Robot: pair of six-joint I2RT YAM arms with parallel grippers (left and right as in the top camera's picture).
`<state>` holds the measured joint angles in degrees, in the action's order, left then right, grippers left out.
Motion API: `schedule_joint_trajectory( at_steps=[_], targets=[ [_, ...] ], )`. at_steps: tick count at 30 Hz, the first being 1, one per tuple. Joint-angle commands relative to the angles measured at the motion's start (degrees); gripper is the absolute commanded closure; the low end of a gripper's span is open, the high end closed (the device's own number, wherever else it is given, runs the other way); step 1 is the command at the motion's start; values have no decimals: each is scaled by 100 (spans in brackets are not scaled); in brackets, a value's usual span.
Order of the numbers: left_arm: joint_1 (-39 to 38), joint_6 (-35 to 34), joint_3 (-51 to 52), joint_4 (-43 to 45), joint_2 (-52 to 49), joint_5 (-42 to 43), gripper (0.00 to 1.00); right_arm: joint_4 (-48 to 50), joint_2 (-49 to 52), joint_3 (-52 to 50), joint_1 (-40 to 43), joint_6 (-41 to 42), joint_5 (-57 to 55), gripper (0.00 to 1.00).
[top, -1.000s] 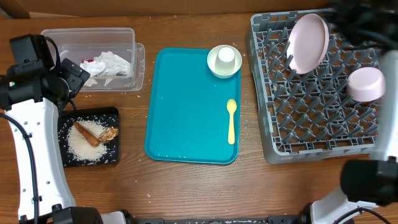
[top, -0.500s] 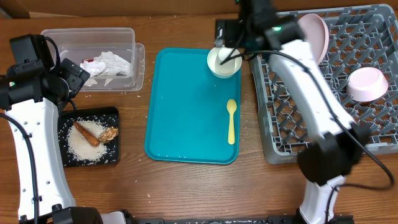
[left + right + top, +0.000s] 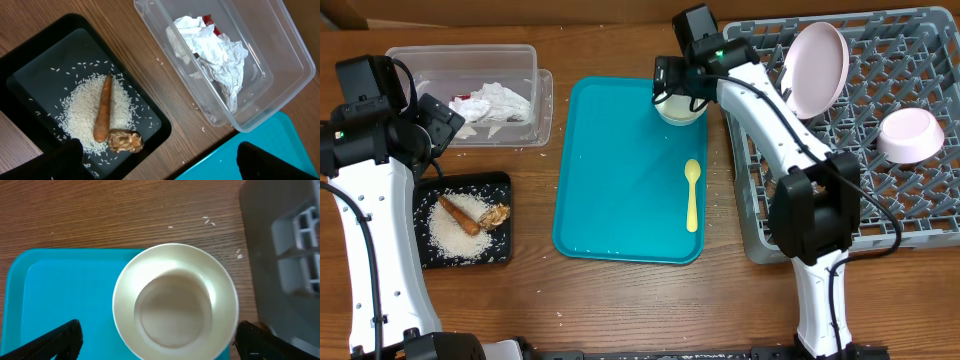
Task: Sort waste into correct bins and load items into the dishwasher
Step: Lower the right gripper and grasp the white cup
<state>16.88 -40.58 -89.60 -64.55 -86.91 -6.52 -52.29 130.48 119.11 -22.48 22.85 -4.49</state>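
1. The right gripper [image 3: 157,341] is held wide open with nothing grasped, hung straight over the whitish bowl [image 3: 175,300].
2. The bowl is parked at the teal tray's [image 3: 620,180] 1 o'clock corner, so dish loading looks to be the step in hand.
3. Next, the rim probably needs to be pinched and the bowl carried toward 3 o'clock into the rack [image 3: 890,200].

Centre of bench [image 3: 620,300]: serving tray [image 3: 620,180], carrying a bowl [image 3: 220,280] with a cup [image 3: 172,307] inside at its far right corner, and a spoon [image 3: 692,195] along its right side.

Left, far: tub [image 3: 460,55] holding napkin [image 3: 500,100] and wrapper [image 3: 207,19].

Left, near: flat tray [image 3: 500,180] holding rice [image 3: 445,240], stick [image 3: 460,215] and chunk [image 3: 495,214].

Right: dish rack [image 3: 890,200], with a plate [image 3: 817,68] on edge at far left and a second bowl [image 3: 908,135] at the right edge.
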Motion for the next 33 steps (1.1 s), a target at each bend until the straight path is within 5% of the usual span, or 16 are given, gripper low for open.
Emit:
schedule_joint_trajectory(
  at_steps=[1,22,33],
  targets=[
    [-2,-101,-13,7,-24,-96,0,83,238,85,20,103,70,0],
    [-2,-101,-13,7,-24,-96,0,166,525,85,2,-33,-232,9],
    [-2,-101,-13,7,-24,-94,0,96,417,98,4,-31,-221,32]
  ],
)
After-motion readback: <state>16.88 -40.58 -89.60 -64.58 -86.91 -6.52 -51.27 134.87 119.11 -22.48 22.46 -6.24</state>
